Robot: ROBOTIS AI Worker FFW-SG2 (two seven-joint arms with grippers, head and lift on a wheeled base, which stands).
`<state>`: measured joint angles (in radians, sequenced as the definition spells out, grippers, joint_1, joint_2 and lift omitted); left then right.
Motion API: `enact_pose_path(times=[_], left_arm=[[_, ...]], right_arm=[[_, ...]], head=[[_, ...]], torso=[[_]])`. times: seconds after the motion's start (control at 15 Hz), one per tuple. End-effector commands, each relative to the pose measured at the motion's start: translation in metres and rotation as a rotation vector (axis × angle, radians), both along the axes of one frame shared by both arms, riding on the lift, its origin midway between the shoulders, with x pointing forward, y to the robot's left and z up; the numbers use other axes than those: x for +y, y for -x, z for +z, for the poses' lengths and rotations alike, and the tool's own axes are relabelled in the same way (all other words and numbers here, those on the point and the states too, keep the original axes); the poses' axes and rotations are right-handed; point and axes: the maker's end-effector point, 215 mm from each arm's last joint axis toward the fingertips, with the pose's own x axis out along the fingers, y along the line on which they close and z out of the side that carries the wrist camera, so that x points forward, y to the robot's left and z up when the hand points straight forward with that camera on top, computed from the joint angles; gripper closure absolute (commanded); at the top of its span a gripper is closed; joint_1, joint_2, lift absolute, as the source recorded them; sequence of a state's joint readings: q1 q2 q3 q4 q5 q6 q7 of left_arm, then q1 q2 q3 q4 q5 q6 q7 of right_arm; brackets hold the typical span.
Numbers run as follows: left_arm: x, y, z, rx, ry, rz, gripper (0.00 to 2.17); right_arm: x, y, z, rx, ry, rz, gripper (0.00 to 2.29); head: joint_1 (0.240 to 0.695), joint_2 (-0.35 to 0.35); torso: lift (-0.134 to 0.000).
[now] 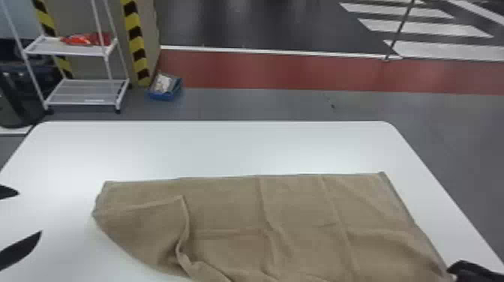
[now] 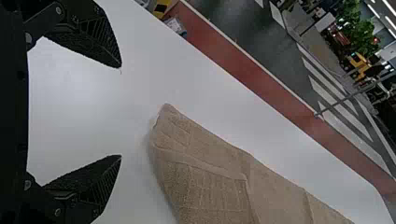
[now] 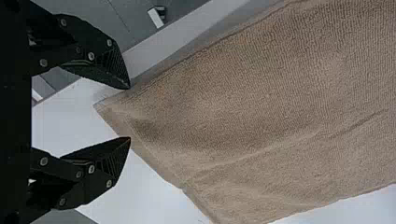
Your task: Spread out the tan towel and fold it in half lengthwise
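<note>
We see the tan towel [image 1: 300, 213] lying rumpled on the worktop [image 1: 225, 148], left gripper [image 1: 30, 213] and right gripper [image 1: 470, 272] near opposite ends, both sets of fingers parted. Beyond (on the floor) a blue box [image 1: 164, 96] holds something whitish [image 1: 162, 83].

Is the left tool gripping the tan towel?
No, the fingers of the left tool stand apart, and white table shows between them and the near end of the towel.
</note>
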<state>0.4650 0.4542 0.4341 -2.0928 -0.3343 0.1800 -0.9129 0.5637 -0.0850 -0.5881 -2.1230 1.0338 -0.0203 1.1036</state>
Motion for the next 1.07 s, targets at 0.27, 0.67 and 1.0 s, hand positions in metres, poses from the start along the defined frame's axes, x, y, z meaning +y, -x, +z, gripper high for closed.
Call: enact_pose_path(times=[0.27,0.67,1.0], left_arm=[[-0.003,-0.003,0.007,-0.015,-0.004,-0.016,0.22],[-0.076,-0.003,0.002,0.055,-0.089,-0.235,0.14],[-0.147,-0.015,-0.006,0.061,-0.191,-0.455,0.21]], right_arm=[[0.006,-0.010,0.022,-0.036,-0.101,-0.018,1.42],[0.025,-0.019,0.054,-0.117,-0.210,-0.064,1.42],[0.036,-0.014,0.051,-0.111,-0.225,-0.066,1.42]], head=[[0.695,-0.104],[0.695,-0.139],[0.695,-0.232]], torso=[[-0.128],[-0.128],[-0.128]])
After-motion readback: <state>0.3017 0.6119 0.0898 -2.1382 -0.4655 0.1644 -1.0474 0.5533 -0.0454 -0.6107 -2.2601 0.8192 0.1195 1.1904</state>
